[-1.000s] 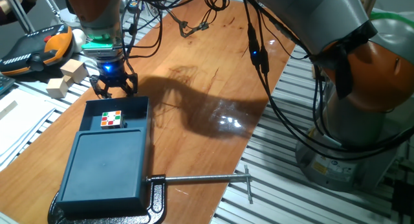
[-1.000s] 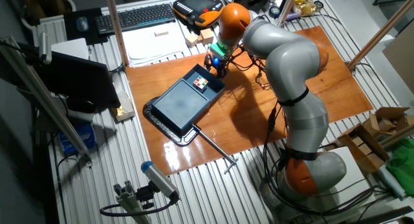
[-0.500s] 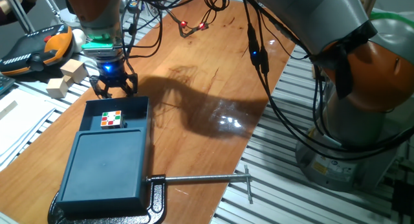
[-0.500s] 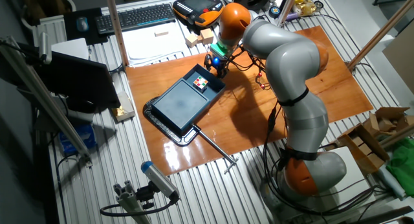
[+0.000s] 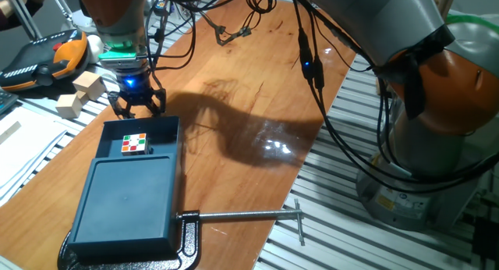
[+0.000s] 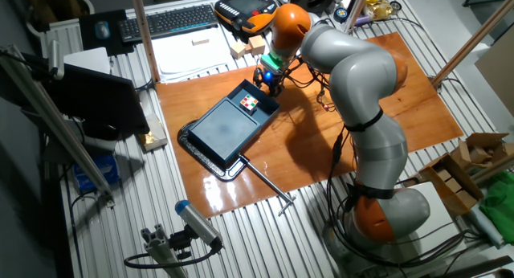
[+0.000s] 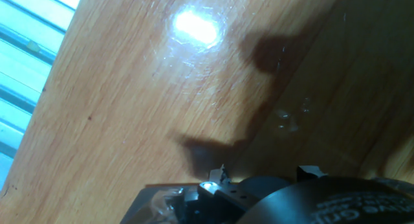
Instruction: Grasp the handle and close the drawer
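Observation:
The dark teal drawer [image 5: 140, 137] stands pulled out from its flat-topped box [image 5: 125, 204] and holds a colour cube [image 5: 134, 144]. My gripper [image 5: 138, 106] hangs just past the drawer's narrow front wall [image 5: 141, 121], fingers spread and pointing down, empty. The handle sits at that wall, below the fingers, and I cannot make it out separately. In the other fixed view the gripper [image 6: 267, 82] is at the far end of the drawer [image 6: 259, 96], with the box [image 6: 227, 129] in front of it. The hand view shows the wooden table [image 7: 129, 88], metal slats at the left and the dark hand body [image 7: 297, 198].
A black clamp [image 5: 185, 243] with a long silver rod [image 5: 242, 216] pins the box at the table's near edge. Wooden blocks [image 5: 82, 90] and an orange teach pendant [image 5: 43, 55] lie left of the gripper. Cables [image 5: 234, 28] hang over the table's far part.

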You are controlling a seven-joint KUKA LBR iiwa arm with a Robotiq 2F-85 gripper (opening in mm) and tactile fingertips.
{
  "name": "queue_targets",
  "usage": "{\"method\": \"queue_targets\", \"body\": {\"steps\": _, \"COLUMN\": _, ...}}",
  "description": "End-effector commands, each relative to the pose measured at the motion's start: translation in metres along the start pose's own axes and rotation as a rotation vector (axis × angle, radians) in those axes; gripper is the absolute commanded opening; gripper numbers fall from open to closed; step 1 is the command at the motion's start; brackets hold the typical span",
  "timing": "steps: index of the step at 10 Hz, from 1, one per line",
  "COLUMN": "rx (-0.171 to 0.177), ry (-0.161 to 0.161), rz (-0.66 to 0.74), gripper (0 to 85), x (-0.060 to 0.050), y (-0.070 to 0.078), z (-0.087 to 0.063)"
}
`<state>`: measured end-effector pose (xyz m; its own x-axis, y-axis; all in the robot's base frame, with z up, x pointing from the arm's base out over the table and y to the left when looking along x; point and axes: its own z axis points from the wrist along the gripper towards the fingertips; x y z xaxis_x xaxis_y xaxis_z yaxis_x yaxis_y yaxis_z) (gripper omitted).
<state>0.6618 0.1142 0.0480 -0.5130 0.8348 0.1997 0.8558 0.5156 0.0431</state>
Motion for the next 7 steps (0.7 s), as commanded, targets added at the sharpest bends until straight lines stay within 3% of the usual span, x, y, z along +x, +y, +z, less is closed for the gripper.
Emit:
{"method": "queue_targets", "body": {"steps": 1, "rx": 0.001, "ry": 0.0, "rz": -0.004, "gripper": 54.0, "x": 0.0001, "y": 0.0, "z": -0.0001}}
{"method": "queue_targets", "body": {"steps": 3, "rx": 0.001, "ry": -0.001, "rz": -0.013, "gripper": 44.0, "x": 0.0, "y": -0.0003, "z": -0.0002}}
{"method": "queue_targets", "body": {"steps": 5, "rx": 0.001, "ry": -0.001, "rz": -0.018, "gripper": 25.0, "x": 0.0004, "y": -0.0008, "z": -0.001}}
{"method": "queue_targets", "body": {"steps": 6, "rx": 0.002, "ry": -0.002, "rz": -0.021, "gripper": 9.0, "x": 0.0005, "y": -0.0011, "z": -0.0014}}
{"method": "queue_targets", "body": {"steps": 7, "rx": 0.002, "ry": -0.004, "rz": -0.022, "gripper": 2.0, "x": 0.0005, "y": -0.0012, "z": -0.0015}}
